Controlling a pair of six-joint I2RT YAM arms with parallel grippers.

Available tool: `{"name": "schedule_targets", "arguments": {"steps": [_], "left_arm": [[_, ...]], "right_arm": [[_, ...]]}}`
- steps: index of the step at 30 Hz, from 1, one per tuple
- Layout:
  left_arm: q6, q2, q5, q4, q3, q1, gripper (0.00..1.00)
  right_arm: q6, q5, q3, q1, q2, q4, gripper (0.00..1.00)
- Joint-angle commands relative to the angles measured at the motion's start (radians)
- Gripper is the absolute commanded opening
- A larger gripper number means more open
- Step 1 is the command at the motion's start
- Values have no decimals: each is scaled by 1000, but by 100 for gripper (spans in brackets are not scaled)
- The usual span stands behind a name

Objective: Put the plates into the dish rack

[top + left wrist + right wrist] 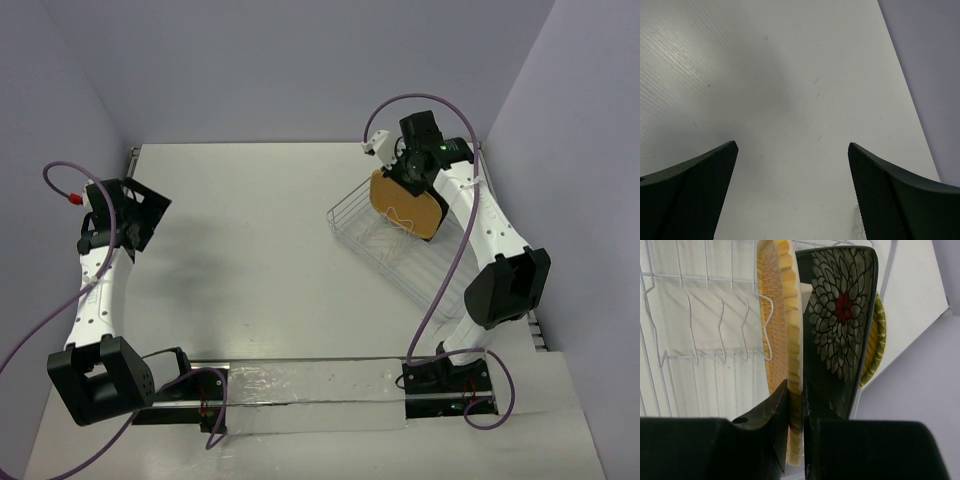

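Right claw (795, 390) is clamping the rim of the tan-orange plate (782, 315), holding it upright on edge at the far end of the dish rack (375, 258). Black floral plate (840, 315) is standing just beside it, with the yellow woven disc (877, 340) peeking out behind that. Tan plate's bottom edge is hidden, so I can't tell if it's resting on the wires. Left claw (792, 155) is hanging spread wide above the table (790, 75), well apart from the rack.

Robotics lab cell. White counter (270, 250) boxed by plain lavender wall panels (300, 60). Left arm (98, 290) and right arm (490, 225) bolted at near edge, purple cables (420, 96) looping loose. Dish rack (400, 250) standing on bare counter.
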Motion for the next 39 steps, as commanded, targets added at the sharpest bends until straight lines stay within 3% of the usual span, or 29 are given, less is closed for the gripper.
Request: {"name": "schedule_targets", "arguments": {"steps": [1,6,11,13,22,25,28,33,36,39], "left_arm": [[-1,11,-4,9,64,7,99],[-3,16,-4,4,71,6,99],[-4,14,-4,0,76,7,99],[-5,11,-4,0,78,7,99],[-3,-12,-4,33,89,6,99],[-2,-29,-2,47,88,7,99],[-1,-48,-2,69,72,7,99],[-19,-111,64,241,-10,7,99],[-12,-122,71,270,-38,5,99],[9,-135,108,324,-90,5,99]], "right_arm": [[6,-35,3,-22,7,84,4],[19,-42,-9,-31,23,103,16],[36,-43,1,-32,14,103,62],[49,-35,16,-30,5,104,73],[194,51,182,-37,-77,144,87],[276,114,217,-46,-115,182,99],[350,184,215,-65,-148,232,100],[777,179,108,-207,-274,379,100],[1030,303,-21,-239,-327,404,100],[1157,415,-226,-275,-405,456,100]]}}
